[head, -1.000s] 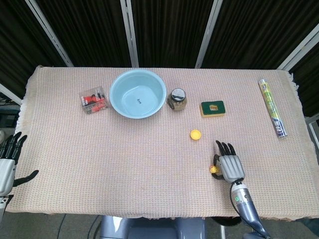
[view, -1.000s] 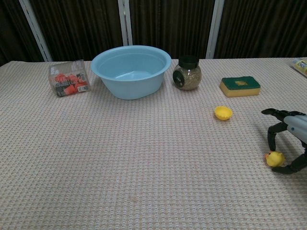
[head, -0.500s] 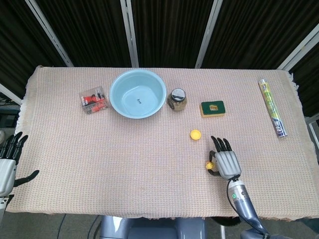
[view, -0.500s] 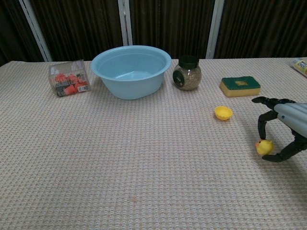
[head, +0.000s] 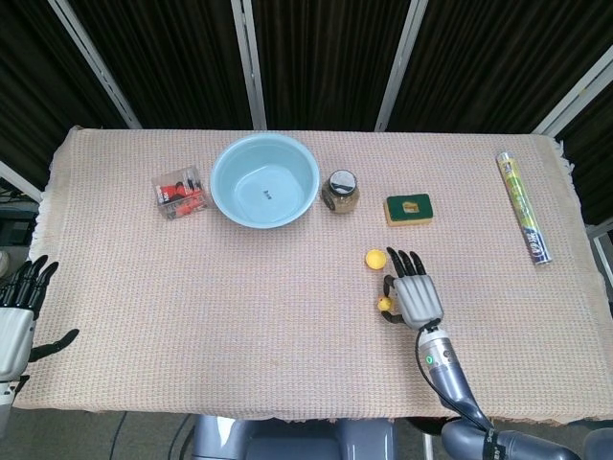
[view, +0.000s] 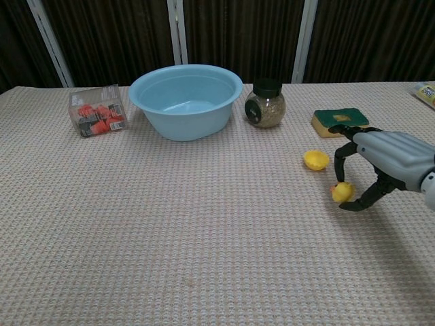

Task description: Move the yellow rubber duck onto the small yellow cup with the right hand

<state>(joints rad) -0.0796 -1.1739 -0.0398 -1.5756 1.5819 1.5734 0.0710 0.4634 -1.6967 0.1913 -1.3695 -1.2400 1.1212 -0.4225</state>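
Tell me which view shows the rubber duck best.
The chest view: the rubber duck shows from the side, pinched in the right hand. In the head view, the duck is only a small yellow spot beside that hand.

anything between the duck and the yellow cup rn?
Yes: the index finger separates the duck, pinched in the right hand, from the yellow cup. The chest view shows the gap best.
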